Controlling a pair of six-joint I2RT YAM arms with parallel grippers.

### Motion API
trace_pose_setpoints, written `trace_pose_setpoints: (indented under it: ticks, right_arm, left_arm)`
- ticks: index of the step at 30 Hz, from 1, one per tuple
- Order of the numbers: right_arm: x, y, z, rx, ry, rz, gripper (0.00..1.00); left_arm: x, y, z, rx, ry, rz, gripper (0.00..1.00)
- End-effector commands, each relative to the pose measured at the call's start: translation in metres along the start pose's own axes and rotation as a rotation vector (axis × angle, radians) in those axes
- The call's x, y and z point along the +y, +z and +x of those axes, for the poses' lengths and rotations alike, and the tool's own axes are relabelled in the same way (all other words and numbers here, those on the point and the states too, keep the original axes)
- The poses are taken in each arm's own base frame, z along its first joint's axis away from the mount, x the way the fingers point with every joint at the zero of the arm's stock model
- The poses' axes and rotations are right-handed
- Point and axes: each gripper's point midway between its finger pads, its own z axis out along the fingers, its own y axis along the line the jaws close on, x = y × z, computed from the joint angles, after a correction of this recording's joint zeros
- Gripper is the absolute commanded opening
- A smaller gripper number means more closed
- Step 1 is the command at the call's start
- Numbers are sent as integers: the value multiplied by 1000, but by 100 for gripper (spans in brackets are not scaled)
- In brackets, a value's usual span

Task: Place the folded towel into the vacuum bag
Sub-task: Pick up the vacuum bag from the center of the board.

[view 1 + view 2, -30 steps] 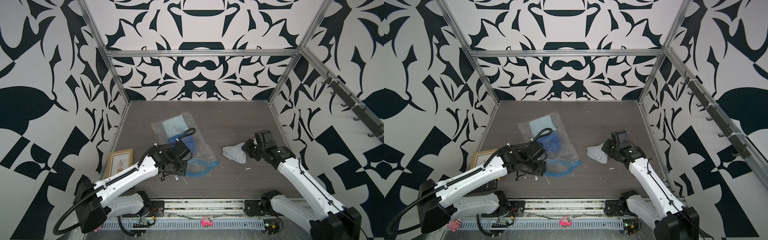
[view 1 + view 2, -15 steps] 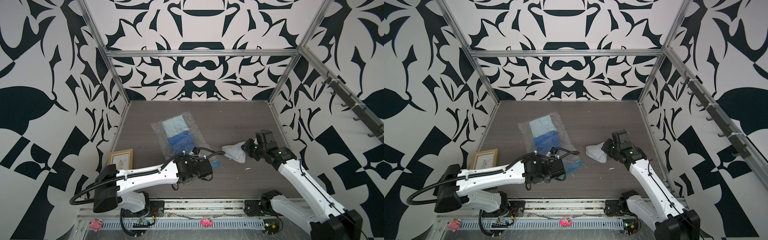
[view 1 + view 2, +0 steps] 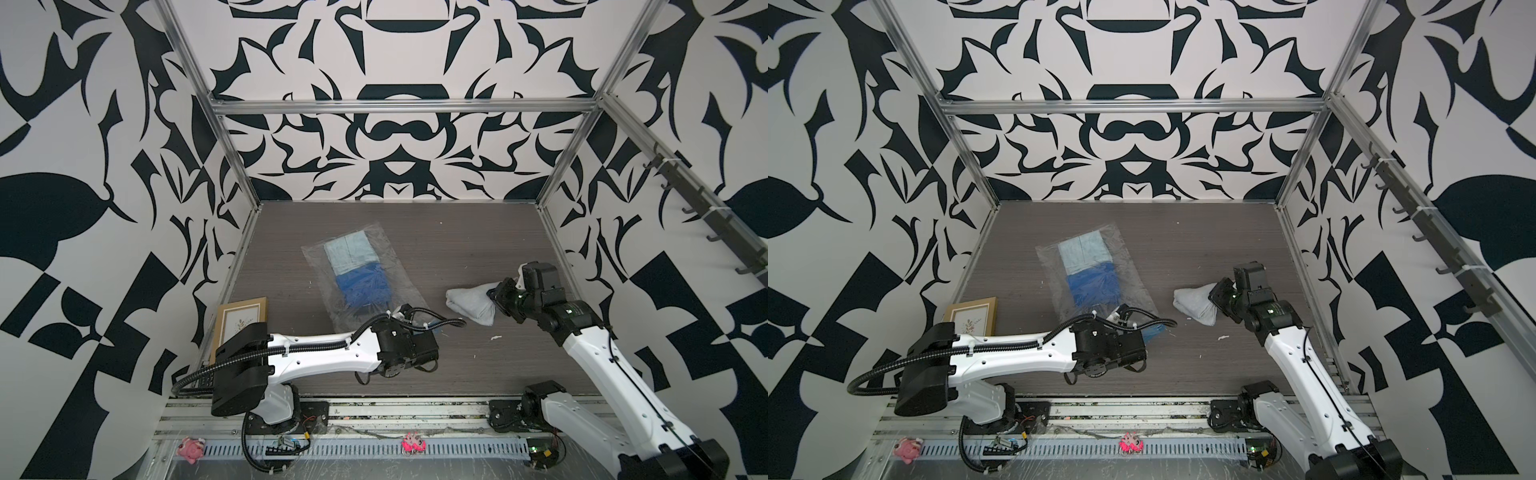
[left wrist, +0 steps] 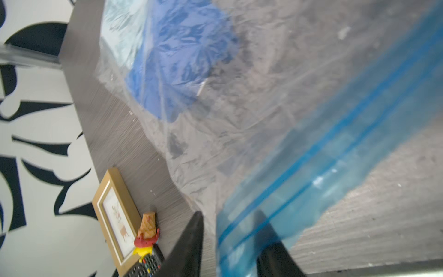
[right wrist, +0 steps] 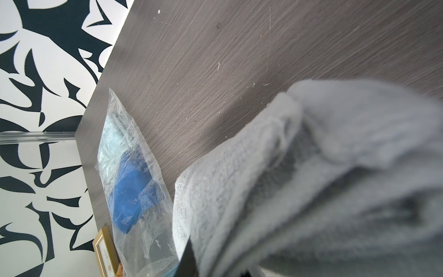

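On the table the vacuum bag lies flat left of centre, the left gripper at its near end with fingers narrowly apart around the blue zip strip, while, well right of the bag, the right gripper pinches the grey folded towel.

White shells and black joints on the left arm and right arm; a ribbed black hose, zip-tied, follows the left one, small dark screws dot both
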Motion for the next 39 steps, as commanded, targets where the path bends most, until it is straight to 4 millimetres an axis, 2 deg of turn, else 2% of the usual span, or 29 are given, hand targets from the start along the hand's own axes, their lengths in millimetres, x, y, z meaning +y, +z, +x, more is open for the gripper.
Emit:
trace_pose_setpoints:
  ticks: [1, 6, 10, 12, 17, 21, 25, 29, 32, 34, 39]
  right_arm:
    - [7, -3, -5, -17, -10, -35, 0]
    - [20, 4, -14, -5, -26, -41, 0]
    - [38, 2, -28, -27, -69, -56, 0]
    - [41, 1, -31, -32, -78, -59, 0]
    - [27, 4, -18, -9, -51, -53, 0]
    - [6, 4, -7, -12, -34, -23, 0]
    - [-4, 2, 4, 9, -17, -22, 0]
    - [-8, -7, 11, 18, -24, -36, 0]
    - [-10, -20, 13, -2, -57, -48, 0]
    - [-10, -32, 13, -23, -79, -57, 0]
    - [-1, -66, 14, -63, -119, -108, 0]
  left_arm:
    - [-12, -4, -9, -18, 0, 132, 26]
    - [1, -11, -29, -53, -104, 222, 12]
    - [23, -20, -49, -105, -155, 225, 0]
    - [33, -29, -62, -147, -154, 205, 0]
    - [45, -50, -91, -225, -150, 182, 0]
    - [49, -56, -101, -264, -160, 176, 0]
    - [42, -54, -105, -284, -165, 203, 0]
    - [27, -47, -103, -244, -178, 255, 0]
    - [10, -43, -101, -199, -187, 319, 0]
    - [0, -42, -106, -195, -209, 364, 0]
    - [0, -31, -98, -75, -283, 365, 0]
